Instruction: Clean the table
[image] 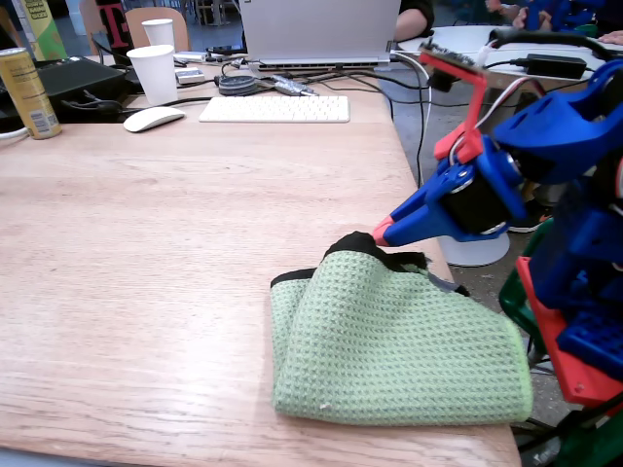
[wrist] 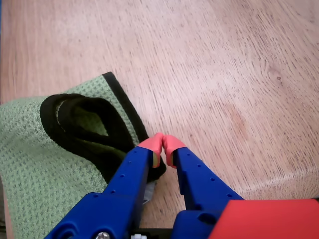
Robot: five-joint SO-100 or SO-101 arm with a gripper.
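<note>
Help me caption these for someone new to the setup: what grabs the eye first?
The folded green cloth with its black edging, lying at the near right edge of the wooden table in the fixed view. Right above its black fold hovers the blue gripper, its red-tipped jaws closed together and empty. Farther back stand a white cup and a yellow can.

Matt grained wooden table (image: 146, 253); waffle-weave green cloth (image: 389, 341); smooth plastic end effector (wrist: 163, 143)

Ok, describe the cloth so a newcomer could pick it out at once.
Start at the big wooden table and go to its near right corner in the fixed view. There lies a folded green waffle-weave cloth, black-edged, the only fabric among cups, can and keyboard.
</note>
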